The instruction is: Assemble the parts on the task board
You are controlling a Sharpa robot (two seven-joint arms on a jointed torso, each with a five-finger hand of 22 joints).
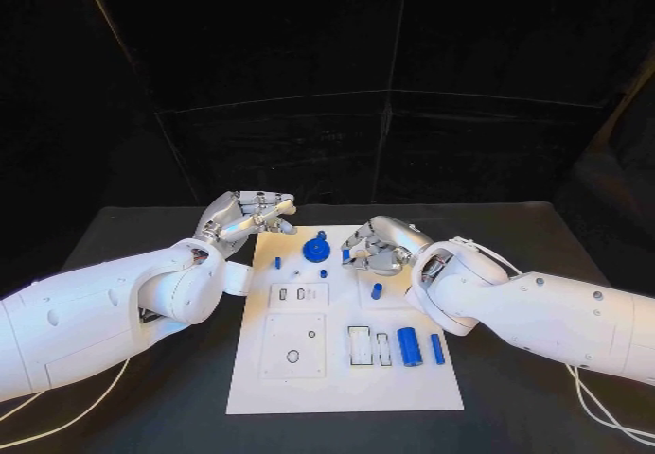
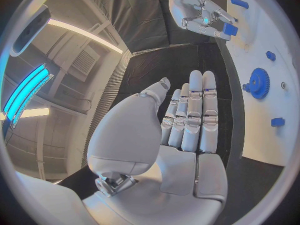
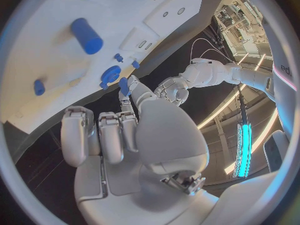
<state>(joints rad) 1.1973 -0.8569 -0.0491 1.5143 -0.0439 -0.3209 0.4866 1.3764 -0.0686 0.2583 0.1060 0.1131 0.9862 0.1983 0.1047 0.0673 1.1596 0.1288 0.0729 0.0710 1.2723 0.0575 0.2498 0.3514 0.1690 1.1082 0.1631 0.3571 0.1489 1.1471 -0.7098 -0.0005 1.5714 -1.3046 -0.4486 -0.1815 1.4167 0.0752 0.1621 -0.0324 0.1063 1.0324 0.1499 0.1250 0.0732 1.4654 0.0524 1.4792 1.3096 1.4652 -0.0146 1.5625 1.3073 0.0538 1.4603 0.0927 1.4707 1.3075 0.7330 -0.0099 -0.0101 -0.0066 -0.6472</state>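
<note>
Right hand: in the head view your right hand (image 1: 379,245) sits over the far right part of the task board (image 1: 342,378), fingers curled in around a small blue part (image 1: 346,254).
Left hand: your left hand (image 1: 246,219) hangs off the board's far left corner, holding nothing.
Gear: the blue gear (image 1: 317,249) stands between the two hands — nearer the right one.
Near end: two blue cylinders (image 1: 408,346) lie on the board beside your right forearm.
Left wrist view: your left hand (image 2: 187,122) has its fingers straight, side by side, empty; the gear (image 2: 258,83) is just beyond them, and the right hand (image 2: 199,10) pinches the blue part (image 2: 230,29).
Right wrist view: your right hand (image 3: 119,130) pinches the blue part (image 3: 124,85) at its fingertips, just short of the gear (image 3: 111,75) — a blue cylinder (image 3: 86,35) lies farther off.
</note>
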